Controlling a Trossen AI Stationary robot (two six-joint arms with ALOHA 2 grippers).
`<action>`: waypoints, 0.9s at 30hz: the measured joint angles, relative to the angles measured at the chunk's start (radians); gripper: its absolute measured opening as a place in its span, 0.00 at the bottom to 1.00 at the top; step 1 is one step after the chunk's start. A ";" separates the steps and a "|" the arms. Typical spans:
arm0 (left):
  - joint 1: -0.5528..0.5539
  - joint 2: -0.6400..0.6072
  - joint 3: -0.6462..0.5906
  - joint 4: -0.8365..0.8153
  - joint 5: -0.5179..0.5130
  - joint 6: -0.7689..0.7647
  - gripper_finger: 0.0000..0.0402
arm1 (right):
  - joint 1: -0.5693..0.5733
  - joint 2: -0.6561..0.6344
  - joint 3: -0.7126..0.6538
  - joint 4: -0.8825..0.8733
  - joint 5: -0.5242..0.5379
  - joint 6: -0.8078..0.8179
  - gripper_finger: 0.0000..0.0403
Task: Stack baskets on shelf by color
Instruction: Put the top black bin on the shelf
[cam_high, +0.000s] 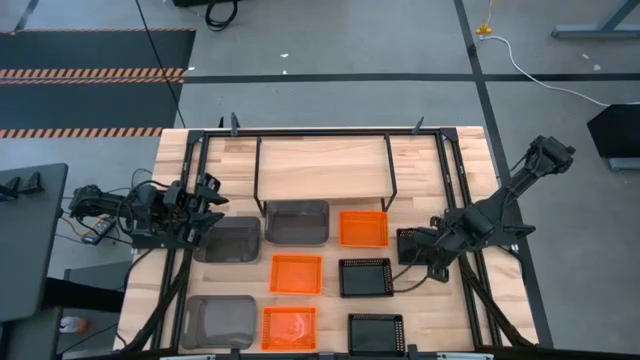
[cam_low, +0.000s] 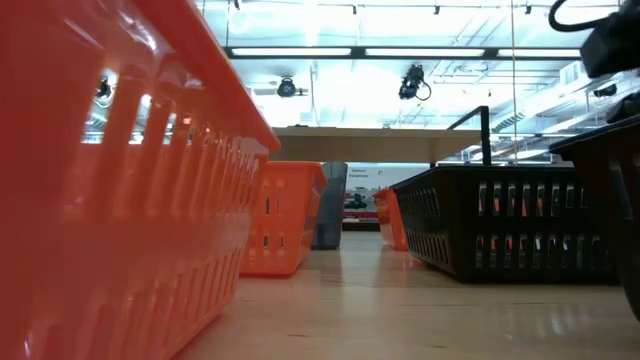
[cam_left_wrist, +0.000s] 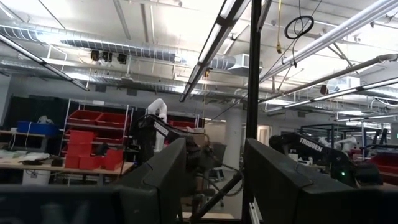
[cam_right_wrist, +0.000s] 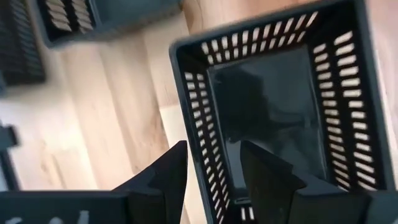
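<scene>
Right claw (cam_right_wrist: 214, 165) hovers above the near wall of a black mesh basket (cam_right_wrist: 273, 93), fingers part open, centre-right in high view. Left claw (cam_high: 210, 205) open, empty, beside grey basket (cam_high: 228, 240). Shelf (cam_high: 322, 165) upper centre.

Counted nine in all: three grey baskets (cam_high: 228, 240) (cam_high: 297, 222) (cam_high: 218, 320) toward the left of the high view, three orange baskets (cam_high: 363, 228) (cam_high: 296, 273) (cam_high: 289, 328) down the middle, and three black mesh baskets (cam_high: 365, 277) (cam_high: 376, 332) (cam_high: 412, 243) toward the right. Counted one shelf (cam_high: 322, 165) at upper centre. Counted two dark arms (cam_high: 140, 212) (cam_high: 500, 210), one at each side.
</scene>
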 joint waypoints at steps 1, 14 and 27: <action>0.000 0.000 0.000 0.000 0.000 0.000 0.43 | 0.007 0.016 0.000 0.003 0.000 0.000 0.39; 0.000 0.000 0.000 -0.009 0.000 -0.020 0.43 | 0.061 0.177 0.000 0.051 -0.005 0.039 0.39; 0.000 0.000 0.000 -0.049 -0.005 -0.053 0.43 | 0.060 0.331 0.000 0.020 -0.005 0.081 0.39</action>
